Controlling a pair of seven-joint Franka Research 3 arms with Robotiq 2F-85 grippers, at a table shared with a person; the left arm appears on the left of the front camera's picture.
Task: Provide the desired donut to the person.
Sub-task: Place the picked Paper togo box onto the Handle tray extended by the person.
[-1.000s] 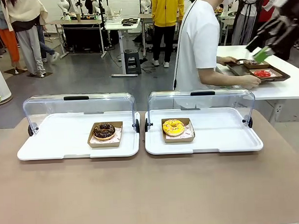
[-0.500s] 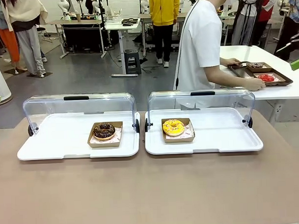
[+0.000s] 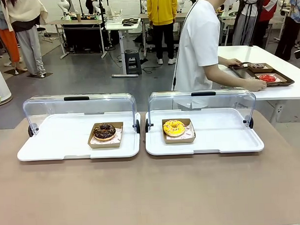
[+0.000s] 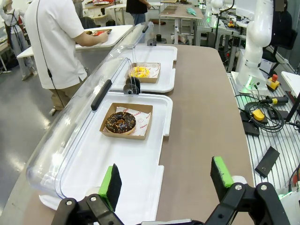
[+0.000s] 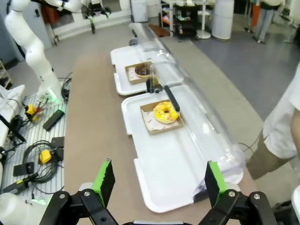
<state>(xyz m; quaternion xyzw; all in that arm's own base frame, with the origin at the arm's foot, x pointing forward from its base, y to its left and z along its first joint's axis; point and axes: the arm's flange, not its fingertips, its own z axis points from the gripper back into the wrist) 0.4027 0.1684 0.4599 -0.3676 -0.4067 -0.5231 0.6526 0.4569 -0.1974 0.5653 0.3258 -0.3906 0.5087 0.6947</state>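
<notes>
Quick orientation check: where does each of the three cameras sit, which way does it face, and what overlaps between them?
Front: robot's side, facing across both white trays toward the person in the white T-shirt.
Left wrist: above the table's end, along it; open left gripper at bottom.
Right wrist: opposite end; open right gripper at bottom.
Shared: chocolate donut, yellow-iced donut.

— What's behind the brown table [image 3: 153, 191]?
— A bystander in a yellow top [image 3: 161, 8], a black stool [image 3: 132, 59], and a dark tray [image 3: 264, 73] on the white side table [image 3: 287, 85].
</notes>
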